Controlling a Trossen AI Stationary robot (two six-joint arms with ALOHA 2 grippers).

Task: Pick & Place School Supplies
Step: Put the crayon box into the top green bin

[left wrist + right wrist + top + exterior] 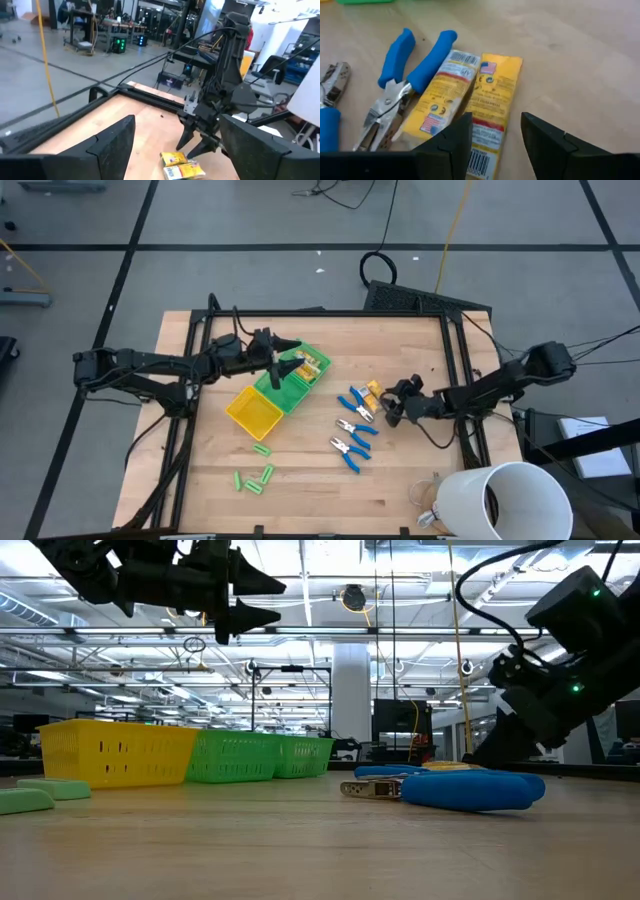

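Pickup looks underway: right tool (495,137) hovers, fingers spread, over two yellow oblong packets (470,107) at desk centre-right beside blue-handled pliers (395,85), needing descent and closing; left tool (285,365) spread above green-and-yellow tray (262,415)

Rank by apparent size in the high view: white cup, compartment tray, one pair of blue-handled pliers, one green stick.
1. White cup, though it may stand nearer the camera.
2. Compartment tray.
3. Blue-handled pliers.
4. Green stick.
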